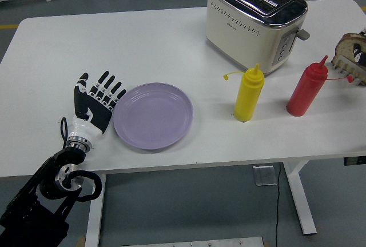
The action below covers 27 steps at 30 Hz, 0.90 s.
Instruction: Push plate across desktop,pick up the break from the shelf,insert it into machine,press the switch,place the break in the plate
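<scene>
A lilac plate [152, 115] lies empty on the white table [143, 41], left of centre. My left hand [96, 99] lies flat just left of it, fingers spread and holding nothing, fingertips beside the plate's left rim. A cream and chrome toaster [254, 21] stands at the back right, both slots empty, its lever [303, 34] on the right end. At the right edge a brown bread slice [346, 46] stands in a white rack [350, 65], partly cut off by the picture's edge.
A yellow squeeze bottle [250, 94] and a red squeeze bottle [307, 90] stand in front of the toaster, between the plate and the rack. People's shoes show on the floor beyond the table's far side.
</scene>
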### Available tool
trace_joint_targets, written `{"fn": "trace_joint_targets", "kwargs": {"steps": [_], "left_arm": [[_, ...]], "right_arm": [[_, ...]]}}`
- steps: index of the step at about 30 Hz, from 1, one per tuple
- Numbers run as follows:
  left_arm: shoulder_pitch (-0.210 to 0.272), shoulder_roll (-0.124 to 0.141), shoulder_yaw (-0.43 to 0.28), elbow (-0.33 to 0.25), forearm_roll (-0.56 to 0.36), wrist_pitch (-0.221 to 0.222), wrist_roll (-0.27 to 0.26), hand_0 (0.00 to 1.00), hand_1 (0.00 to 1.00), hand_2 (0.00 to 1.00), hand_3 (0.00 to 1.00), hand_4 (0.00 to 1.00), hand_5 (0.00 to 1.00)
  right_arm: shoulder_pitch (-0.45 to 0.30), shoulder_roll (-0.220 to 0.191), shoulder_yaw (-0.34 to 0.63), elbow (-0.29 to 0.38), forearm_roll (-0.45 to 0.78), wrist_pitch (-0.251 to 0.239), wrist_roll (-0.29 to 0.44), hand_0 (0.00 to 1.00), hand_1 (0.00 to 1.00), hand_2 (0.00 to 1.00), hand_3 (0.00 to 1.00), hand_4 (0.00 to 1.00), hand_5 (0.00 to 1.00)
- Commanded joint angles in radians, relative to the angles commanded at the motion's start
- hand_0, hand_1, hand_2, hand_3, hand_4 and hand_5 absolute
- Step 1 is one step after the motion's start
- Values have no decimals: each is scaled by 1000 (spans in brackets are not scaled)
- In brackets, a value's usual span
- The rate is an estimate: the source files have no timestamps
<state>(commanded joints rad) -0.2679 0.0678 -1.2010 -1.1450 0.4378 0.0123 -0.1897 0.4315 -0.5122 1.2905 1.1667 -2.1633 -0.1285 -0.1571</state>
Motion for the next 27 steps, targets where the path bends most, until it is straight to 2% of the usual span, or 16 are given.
{"fn": "trace_joint_targets", "kwargs": {"steps": [4, 5, 16, 23, 27], "left_arm": [[25, 14, -79, -55, 22, 6, 0, 835, 878, 929, 857, 657, 998], [31, 17, -99, -68, 26, 7, 0, 830, 878, 929, 856, 657, 998], [99, 62, -292, -188, 26, 7, 3, 828, 873, 927, 853, 656, 998], [161, 94, -372, -232, 3, 0, 7, 822, 869, 924, 851, 655, 998], [199, 113, -417, -247, -9, -4, 9, 822, 869, 924, 851, 655, 998]], "right_arm": [[-2, -13, 18, 60, 11, -33, 6, 296, 383, 444, 477, 362, 39], [-2, -16, 21, 74, 17, -42, 8, 288, 364, 425, 465, 317, 21], [28, -39, 37, 212, 110, -127, 7, 278, 349, 401, 457, 294, 13], [84, -45, 28, 247, 152, -167, 0, 279, 330, 389, 445, 274, 5], [139, -41, 19, 250, 208, -198, 2, 279, 330, 389, 445, 274, 5]]}}
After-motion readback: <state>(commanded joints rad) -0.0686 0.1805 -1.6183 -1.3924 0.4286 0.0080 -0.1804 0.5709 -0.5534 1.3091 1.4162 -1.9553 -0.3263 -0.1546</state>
